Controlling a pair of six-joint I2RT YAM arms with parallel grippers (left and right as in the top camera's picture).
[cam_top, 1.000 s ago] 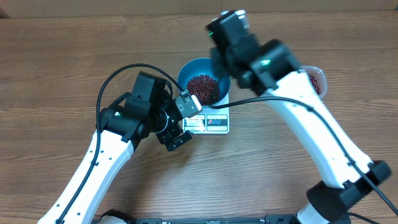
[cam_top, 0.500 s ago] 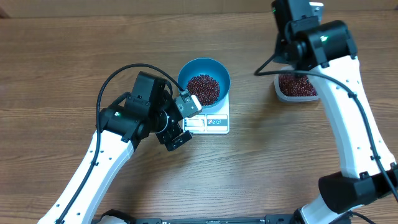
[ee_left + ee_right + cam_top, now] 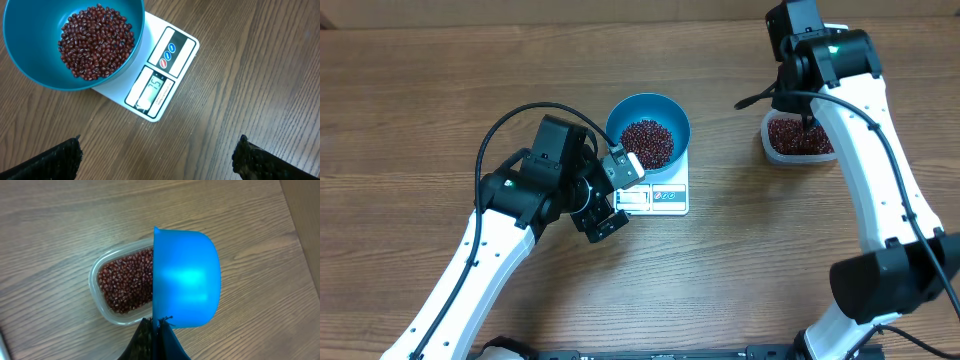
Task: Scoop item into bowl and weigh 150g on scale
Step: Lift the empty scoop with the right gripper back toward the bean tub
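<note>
On the wooden table point(image 3: 420, 80) the teal bowl point(image 3: 618, 112) sits on the white scale point(image 3: 668, 198). The left gripper point(image 3: 157, 160) hangs beside it, spread wide and empty. The right gripper point(image 3: 159, 326) pinches the blue scoop point(image 3: 186, 277) over the clear tub point(image 3: 95, 282). Beans point(image 3: 648, 142) already heap in the bowl. I can't read the display, so probably only checking or topping up is left.

Overhead looks straight down on the whole table point(image 3: 420, 80). Left wrist looks down, close, on bowl point(image 3: 30, 50) and scale point(image 3: 165, 65), both shared with overhead. Right wrist hangs close above the tub point(image 3: 94, 280), seemingly shared too.
</note>
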